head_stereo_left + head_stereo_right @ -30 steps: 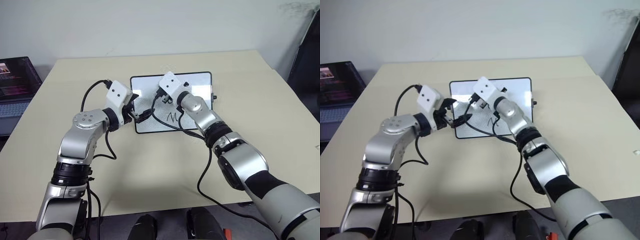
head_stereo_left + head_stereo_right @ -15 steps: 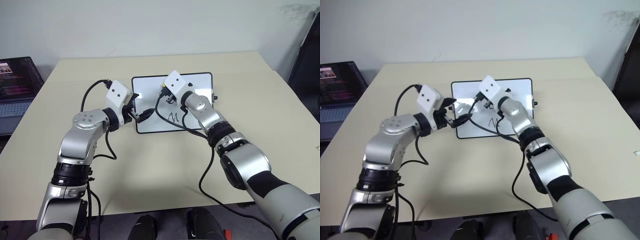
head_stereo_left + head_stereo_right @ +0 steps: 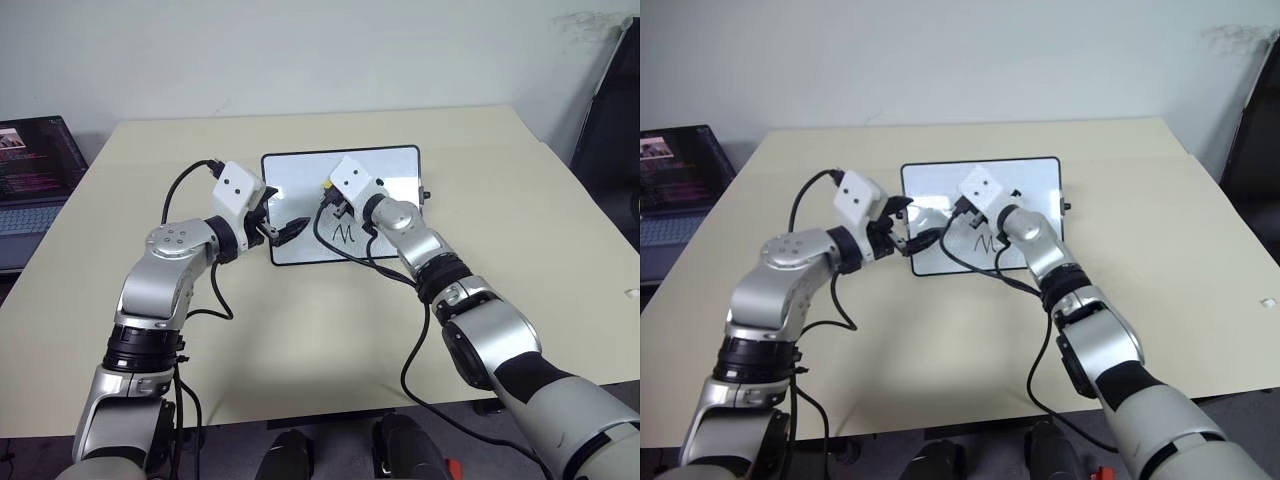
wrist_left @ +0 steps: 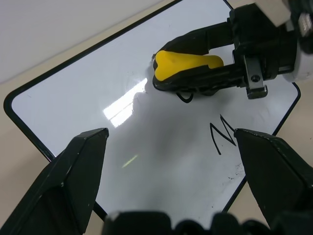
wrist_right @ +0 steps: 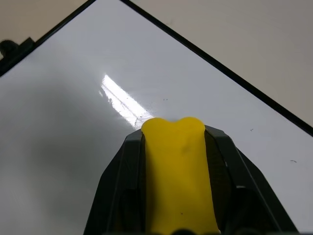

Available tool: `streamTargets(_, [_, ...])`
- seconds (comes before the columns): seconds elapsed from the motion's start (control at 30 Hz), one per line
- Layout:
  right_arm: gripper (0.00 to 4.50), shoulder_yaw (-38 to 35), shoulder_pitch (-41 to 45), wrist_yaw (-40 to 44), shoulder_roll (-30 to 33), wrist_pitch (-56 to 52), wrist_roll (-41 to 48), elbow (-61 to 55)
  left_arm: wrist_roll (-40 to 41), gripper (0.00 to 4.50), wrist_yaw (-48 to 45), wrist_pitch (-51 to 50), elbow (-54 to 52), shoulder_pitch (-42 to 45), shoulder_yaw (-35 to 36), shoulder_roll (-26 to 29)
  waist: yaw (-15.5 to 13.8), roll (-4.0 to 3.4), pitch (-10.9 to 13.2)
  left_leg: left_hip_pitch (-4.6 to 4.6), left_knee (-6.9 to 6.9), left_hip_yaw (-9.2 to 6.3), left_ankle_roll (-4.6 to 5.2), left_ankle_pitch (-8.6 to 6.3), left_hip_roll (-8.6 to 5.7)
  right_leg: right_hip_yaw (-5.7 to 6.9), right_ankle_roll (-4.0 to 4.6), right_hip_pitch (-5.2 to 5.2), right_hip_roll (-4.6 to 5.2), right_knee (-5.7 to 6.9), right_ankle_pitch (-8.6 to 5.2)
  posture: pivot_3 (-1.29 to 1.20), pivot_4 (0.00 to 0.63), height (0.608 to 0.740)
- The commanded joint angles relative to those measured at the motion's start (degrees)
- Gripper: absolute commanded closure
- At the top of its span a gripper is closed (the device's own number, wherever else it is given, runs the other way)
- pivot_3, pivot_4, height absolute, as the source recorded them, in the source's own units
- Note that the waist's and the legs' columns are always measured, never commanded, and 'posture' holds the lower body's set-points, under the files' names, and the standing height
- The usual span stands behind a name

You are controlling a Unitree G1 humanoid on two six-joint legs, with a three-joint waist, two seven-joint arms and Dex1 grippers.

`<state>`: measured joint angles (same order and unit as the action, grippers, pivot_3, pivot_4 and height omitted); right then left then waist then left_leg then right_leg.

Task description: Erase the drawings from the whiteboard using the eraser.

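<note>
The whiteboard (image 3: 385, 165) lies flat on the beige table, black-framed and glossy. My right gripper (image 4: 159, 68) is shut on the yellow eraser (image 4: 188, 63), which rests on the board's middle. In the right wrist view the eraser (image 5: 178, 171) sits between the black fingers (image 5: 124, 186). Of the drawings, a small "o" (image 4: 185, 96) peeks from under the eraser's edge, and an M-like zigzag (image 3: 344, 234) is just nearer me. My left gripper (image 3: 288, 228) stands open at the board's near left part, with nothing between its fingers (image 4: 78, 176).
An open laptop (image 3: 30, 170) sits off the table's left side. A dark object (image 3: 610, 120) stands at the far right. Black cables loop from my right wrist over the board's near edge. The table (image 3: 520, 250) is bare to the right of the board.
My right gripper has shifted the eraser a little toward me and to the right across the board, and its wrist has rolled slightly. The left arm has kept still.
</note>
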<state>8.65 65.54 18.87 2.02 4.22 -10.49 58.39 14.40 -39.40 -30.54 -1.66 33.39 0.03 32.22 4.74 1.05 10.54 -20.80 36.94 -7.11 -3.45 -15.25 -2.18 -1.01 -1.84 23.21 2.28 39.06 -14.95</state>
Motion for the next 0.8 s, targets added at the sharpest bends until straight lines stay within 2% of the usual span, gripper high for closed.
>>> streamTargets(0.03, [3.23,-3.38,0.17,0.27,0.78,-2.11,3.53,-3.60,0.07,0.00,0.43,0.67,-1.42,0.11,1.09,0.22,-0.03,0.00,0.00,-0.03,0.00,-0.01,0.00,0.00,0.00,0.00,0.00,0.02,0.00,-0.02,0.00,0.00,0.150,0.740])
streamTargets(0.33, [3.23,-2.05,1.23,-4.32,3.10,-1.62,1.35,-2.06,0.21,0.00,0.83,0.14,-2.18,-0.04,0.88,-0.09,-0.12,0.00,0.01,-0.08,-0.07,-0.03,0.00,-0.01,0.01,-0.02,0.00,0.07,0.01,-0.10,0.00,0.00,0.150,0.740])
streamTargets(0.67, [3.23,1.95,-0.47,-3.23,-2.48,-1.38,-0.49,-3.49,0.05,0.00,0.55,0.46,-1.56,0.65,0.41,-0.50,0.21,0.00,0.01,-0.04,-0.08,0.00,0.00,-0.01,0.08,-0.07,0.00,0.09,-0.05,-0.08,0.00,0.00,0.150,0.740])
streamTargets(0.8, [3.23,2.43,0.38,-3.94,-2.65,-1.21,-1.12,-2.79,-0.05,0.00,0.42,0.68,-1.39,0.66,0.45,-0.62,-0.02,-0.01,0.01,-0.08,-0.08,-0.03,0.00,-0.01,0.07,-0.05,0.00,0.11,-0.05,-0.09,0.00,0.00,0.150,0.740])
